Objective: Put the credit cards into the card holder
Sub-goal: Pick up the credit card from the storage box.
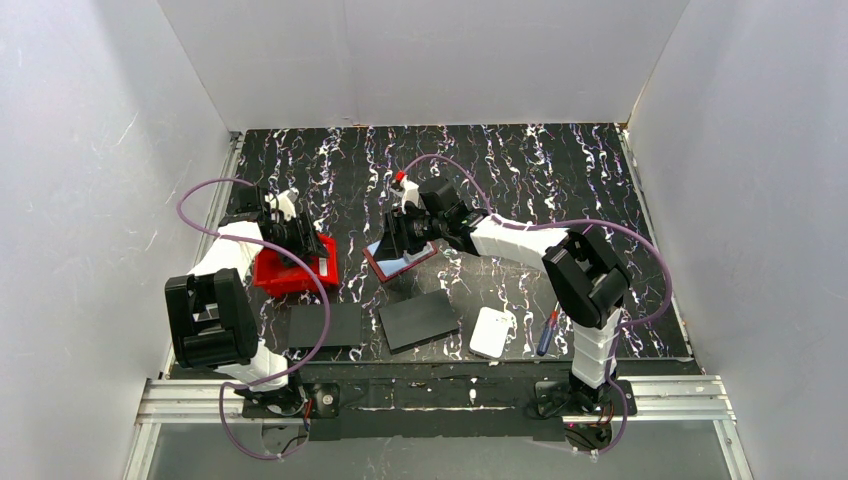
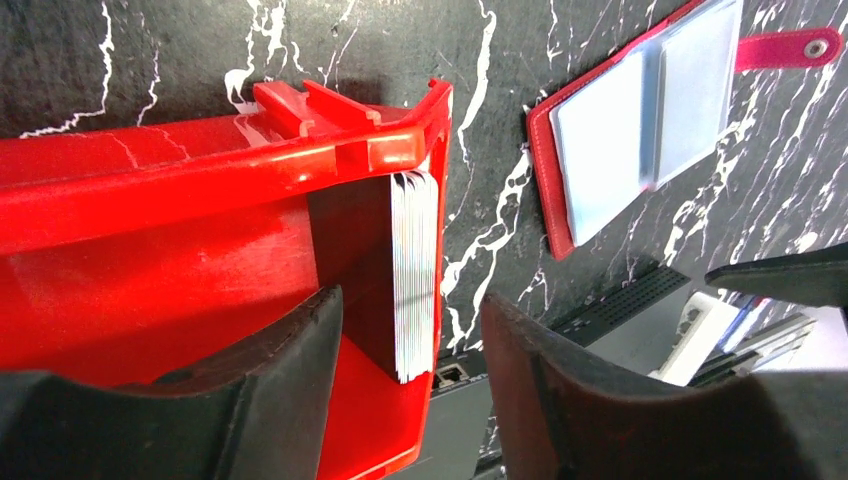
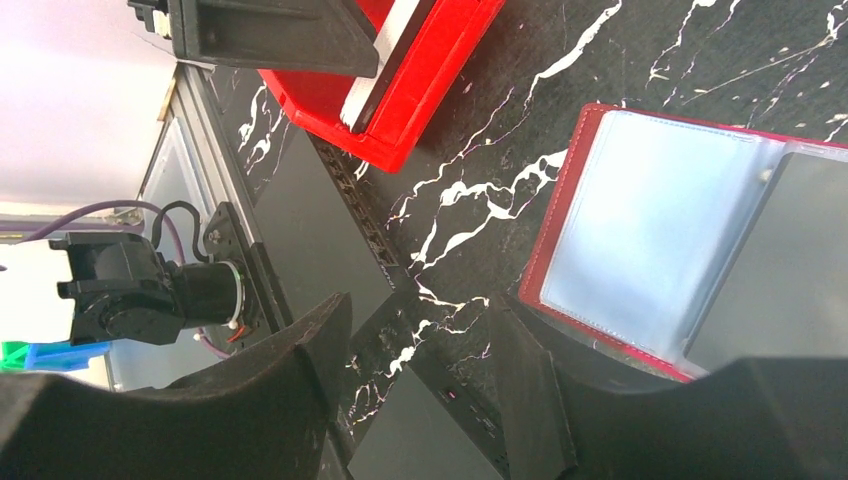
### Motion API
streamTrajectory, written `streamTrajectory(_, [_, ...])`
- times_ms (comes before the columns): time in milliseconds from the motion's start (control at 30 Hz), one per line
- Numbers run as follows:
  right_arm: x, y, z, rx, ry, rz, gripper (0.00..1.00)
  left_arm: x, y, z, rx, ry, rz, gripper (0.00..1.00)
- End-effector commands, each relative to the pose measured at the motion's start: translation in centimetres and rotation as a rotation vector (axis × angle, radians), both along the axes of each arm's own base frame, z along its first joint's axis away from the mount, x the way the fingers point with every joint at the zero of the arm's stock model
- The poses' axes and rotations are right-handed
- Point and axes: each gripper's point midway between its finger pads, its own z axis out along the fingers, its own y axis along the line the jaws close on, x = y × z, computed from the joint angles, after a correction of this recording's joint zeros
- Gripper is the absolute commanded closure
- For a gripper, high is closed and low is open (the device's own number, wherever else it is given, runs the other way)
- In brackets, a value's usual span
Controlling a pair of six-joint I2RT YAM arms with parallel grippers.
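A stack of pale credit cards (image 2: 415,270) stands on edge against the inner wall of the red bin (image 2: 150,200). My left gripper (image 2: 412,305) is open; one finger (image 2: 280,380) is inside the bin and the other outside it, so the stack and wall lie between them. It hangs over the bin in the top view (image 1: 305,242). The dark red card holder (image 1: 402,262) lies open on the table, showing pale blue sleeves (image 3: 650,230) and its studded strap (image 2: 818,47). My right gripper (image 3: 425,318) is open and empty at the holder's edge (image 1: 398,243).
Two black flat sheets (image 1: 325,325) (image 1: 420,320) lie near the front edge. A white rounded pad (image 1: 493,332) and a blue and red pen-like tool (image 1: 547,332) lie at the front right. White walls enclose the black marbled table (image 1: 560,170).
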Motion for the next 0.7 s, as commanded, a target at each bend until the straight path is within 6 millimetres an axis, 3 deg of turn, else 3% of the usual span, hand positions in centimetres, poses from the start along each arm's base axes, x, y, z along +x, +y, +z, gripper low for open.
streamTrajectory(0, [0.2,0.3,0.5,0.031,-0.018,0.012,0.39,-0.1,0.2,0.5,0.002,-0.002,0.021,0.36])
streamTrajectory(133, [-0.1,0.9,0.5,0.048,-0.003,0.009,0.4,0.4,-0.6,-0.3,-0.08,0.035,0.024,0.32])
streamTrajectory(333, [-1.9,5.0,-0.6,0.105,0.068,0.017,0.42,0.7,-0.6,-0.4,-0.093,0.032,0.031,0.36])
streamTrajectory(667, [-0.9,8.9,-4.1,0.17,0.262,-0.097,0.4,1.2,0.5,1.3,-0.102,-0.041,0.089,0.27])
